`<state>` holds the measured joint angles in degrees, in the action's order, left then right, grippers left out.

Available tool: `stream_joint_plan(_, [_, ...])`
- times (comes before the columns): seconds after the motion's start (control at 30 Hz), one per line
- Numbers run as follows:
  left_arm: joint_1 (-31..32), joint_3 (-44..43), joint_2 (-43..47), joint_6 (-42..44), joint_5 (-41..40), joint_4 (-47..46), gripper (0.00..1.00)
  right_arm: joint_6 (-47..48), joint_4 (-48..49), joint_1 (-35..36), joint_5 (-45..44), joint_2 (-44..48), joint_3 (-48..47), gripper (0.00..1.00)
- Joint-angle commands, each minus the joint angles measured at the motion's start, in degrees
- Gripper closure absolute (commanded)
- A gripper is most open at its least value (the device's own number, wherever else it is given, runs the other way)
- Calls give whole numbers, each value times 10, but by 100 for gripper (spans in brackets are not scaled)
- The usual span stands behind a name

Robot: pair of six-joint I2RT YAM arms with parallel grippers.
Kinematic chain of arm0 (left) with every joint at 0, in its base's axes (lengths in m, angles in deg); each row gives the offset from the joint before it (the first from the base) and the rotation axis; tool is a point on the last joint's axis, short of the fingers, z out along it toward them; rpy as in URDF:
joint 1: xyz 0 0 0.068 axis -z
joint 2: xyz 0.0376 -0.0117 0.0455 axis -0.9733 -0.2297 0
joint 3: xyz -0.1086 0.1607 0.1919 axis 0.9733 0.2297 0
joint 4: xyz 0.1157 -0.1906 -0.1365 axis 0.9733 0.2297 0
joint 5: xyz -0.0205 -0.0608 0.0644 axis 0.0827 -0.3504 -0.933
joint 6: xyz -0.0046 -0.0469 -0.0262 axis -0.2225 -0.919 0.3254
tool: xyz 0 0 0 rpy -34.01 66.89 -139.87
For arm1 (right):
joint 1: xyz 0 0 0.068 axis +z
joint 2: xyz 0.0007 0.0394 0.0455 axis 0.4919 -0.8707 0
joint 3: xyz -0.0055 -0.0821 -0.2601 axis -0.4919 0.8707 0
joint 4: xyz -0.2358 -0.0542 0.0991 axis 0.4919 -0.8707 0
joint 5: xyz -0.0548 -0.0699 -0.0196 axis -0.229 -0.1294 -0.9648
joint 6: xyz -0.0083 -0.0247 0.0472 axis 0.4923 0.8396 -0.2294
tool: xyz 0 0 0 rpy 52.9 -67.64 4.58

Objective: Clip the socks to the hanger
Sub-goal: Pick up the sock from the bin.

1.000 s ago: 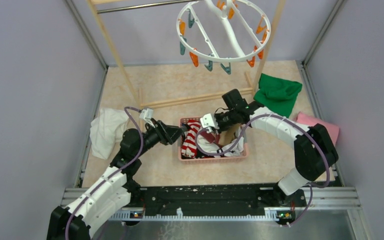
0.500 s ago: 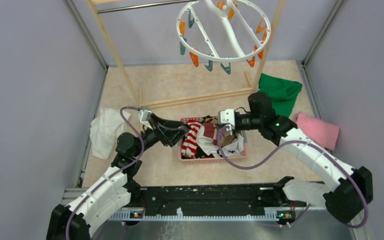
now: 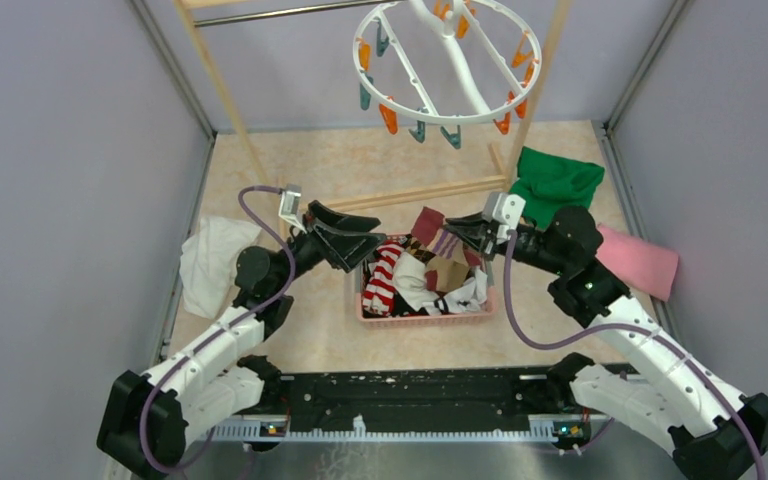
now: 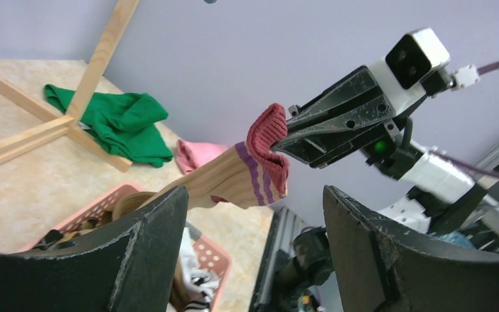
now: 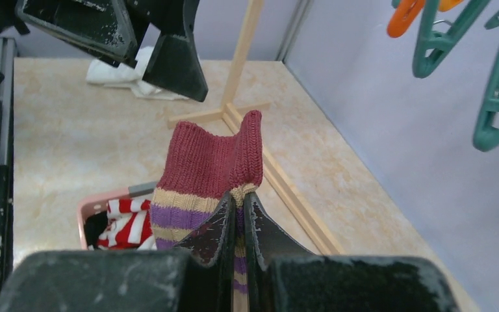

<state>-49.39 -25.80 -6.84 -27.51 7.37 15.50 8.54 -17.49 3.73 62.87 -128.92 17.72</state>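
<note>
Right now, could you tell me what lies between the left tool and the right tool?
The tan sock, its cuff pinched in the right tool; the left wrist view shows it.

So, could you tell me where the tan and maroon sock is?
Top view, centre: the sock hangs above the pink basket, cuff pinched in the right end effector, the open left end effector alongside.

We see left arm [image 3: 210,358]: white shell links, black joint housings. Right arm [image 3: 650,345]: same build. We note purple left cable [image 3: 248,200] and purple right cable [image 3: 508,292], each looping outside its arm. White left camera box [image 3: 289,206]; white right camera box [image 4: 417,57] with dark lens. Left gripper [image 3: 370,230] fingers [image 4: 146,260]: black, wedge-shaped, flecked with white scuffs. Right gripper [image 3: 449,233] body black, angular, with round screw heads [image 4: 349,123] along side and green light [image 4: 381,147] behind.
</note>
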Motion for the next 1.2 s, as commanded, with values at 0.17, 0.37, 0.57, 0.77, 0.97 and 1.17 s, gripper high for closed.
stream_joint_plan(0.17, [18, 0, 5, -79, -57, -61, 19, -97, 79, -2, -68, 22, 2, 100])
stream_joint_plan(0.37, [47, -17, -16, -53, -70, -49, 19, -122, 85, -3, -94, 30, 14, 100])
stream_joint_plan(0.57, [87, -32, -45, -33, -111, -54, 21, -169, 102, -21, -113, 27, 22, 100])
stream_joint_plan(0.77, [127, -30, -60, -28, -190, -55, 22, -214, 113, -35, -107, 24, 23, 100])
stream_joint_plan(0.97, [157, -36, -81, -37, -250, -62, 23, -230, 119, -40, -114, 23, 23, 100])
stream_joint_plan(1.17, [184, -50, -102, -57, -280, -59, 28, -257, 128, -46, -117, 15, 22, 100])
